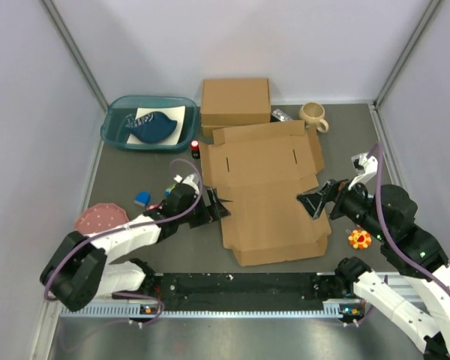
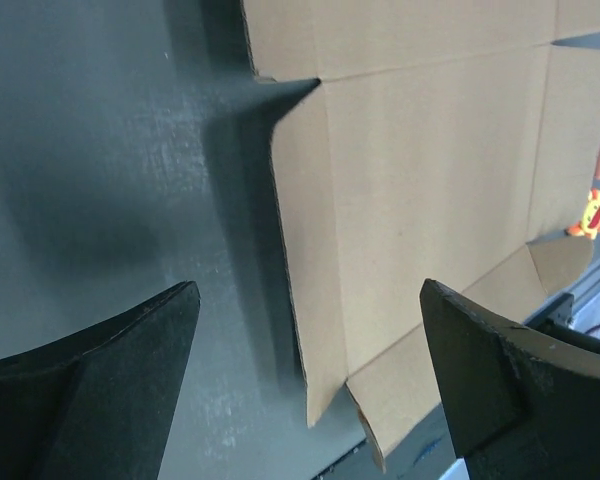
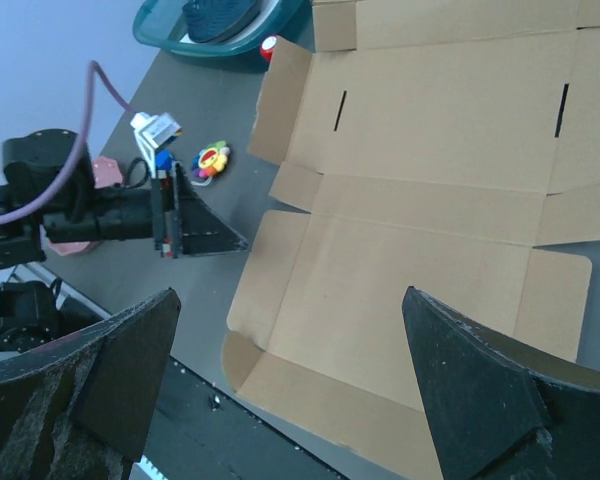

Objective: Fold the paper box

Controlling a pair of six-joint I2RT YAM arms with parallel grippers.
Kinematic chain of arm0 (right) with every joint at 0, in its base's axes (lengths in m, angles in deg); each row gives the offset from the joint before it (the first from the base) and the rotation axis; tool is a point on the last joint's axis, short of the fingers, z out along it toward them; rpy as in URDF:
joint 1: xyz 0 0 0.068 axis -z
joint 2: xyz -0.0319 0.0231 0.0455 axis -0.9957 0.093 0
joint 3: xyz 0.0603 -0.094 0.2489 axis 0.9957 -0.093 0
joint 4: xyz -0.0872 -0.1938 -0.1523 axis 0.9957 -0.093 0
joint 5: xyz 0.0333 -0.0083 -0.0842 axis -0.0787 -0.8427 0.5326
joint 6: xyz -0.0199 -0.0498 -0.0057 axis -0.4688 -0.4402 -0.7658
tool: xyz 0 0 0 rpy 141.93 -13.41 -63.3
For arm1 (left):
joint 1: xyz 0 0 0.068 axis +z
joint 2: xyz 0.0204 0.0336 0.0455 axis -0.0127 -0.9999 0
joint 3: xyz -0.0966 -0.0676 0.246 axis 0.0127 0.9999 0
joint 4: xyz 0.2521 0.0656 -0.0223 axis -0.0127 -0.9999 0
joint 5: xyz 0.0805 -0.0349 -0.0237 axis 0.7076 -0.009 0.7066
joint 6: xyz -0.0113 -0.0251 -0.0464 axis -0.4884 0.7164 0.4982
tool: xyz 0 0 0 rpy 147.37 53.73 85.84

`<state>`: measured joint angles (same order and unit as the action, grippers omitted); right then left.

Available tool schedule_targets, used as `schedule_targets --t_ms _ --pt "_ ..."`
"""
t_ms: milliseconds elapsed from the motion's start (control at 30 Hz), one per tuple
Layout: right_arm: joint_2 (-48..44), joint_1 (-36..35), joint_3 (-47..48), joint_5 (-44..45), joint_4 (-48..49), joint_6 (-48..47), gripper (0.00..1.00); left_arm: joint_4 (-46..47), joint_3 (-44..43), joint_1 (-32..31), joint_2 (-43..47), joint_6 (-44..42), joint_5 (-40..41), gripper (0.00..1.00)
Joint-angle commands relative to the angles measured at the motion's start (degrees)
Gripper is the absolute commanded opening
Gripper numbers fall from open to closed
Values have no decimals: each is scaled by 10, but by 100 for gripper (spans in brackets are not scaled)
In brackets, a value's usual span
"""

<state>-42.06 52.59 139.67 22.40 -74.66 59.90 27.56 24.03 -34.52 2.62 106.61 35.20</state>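
Observation:
The paper box (image 1: 270, 169) lies opened out as a flat brown cardboard sheet in the middle of the grey table, its side flaps slightly raised. My left gripper (image 1: 219, 204) is open at the sheet's left edge. In the left wrist view the left side flap (image 2: 310, 300) stands just beyond the spread jaws, and nothing is gripped. My right gripper (image 1: 313, 204) hovers open over the right part of the sheet. In the right wrist view it looks down on the paper box (image 3: 430, 200) with nothing between its fingers, and the left gripper (image 3: 195, 225) shows at the far side.
A closed, ready-made cardboard box (image 1: 235, 103) stands behind the sheet. A teal bin (image 1: 146, 121) is at the back left and a mug (image 1: 313, 115) at the back right. A pink disc (image 1: 101, 217) and small toys (image 1: 142, 199) lie left. An orange toy (image 1: 359, 239) lies right.

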Motion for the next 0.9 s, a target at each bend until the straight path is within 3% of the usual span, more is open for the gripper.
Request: schedule_targets --t_ms 0,167,233,300,400,433,667,867 --pt "4 3 -7 -11 35 11 95 117 0 -6 -79 16 5 95" --pt "-1 3 -11 -8 34 13 95 177 -18 -13 -175 15 -66 69" --pt "-6 3 -12 -5 33 14 95 169 -17 -13 -182 8 -67 46" --pt "-8 3 -12 -4 32 17 95 126 -16 -13 -167 -6 -46 26" --pt "-10 3 -13 -4 31 18 95 56 -14 -12 -111 -41 -36 11" --pt "-10 3 -12 -5 31 19 95 20 -26 -11 -92 -51 -34 0" --pt "-17 2 -18 -12 32 8 95 -274 -122 -2 70 -181 -16 0" --pt "-18 3 -45 -19 41 6 95 -409 -165 -2 49 -217 -37 0"
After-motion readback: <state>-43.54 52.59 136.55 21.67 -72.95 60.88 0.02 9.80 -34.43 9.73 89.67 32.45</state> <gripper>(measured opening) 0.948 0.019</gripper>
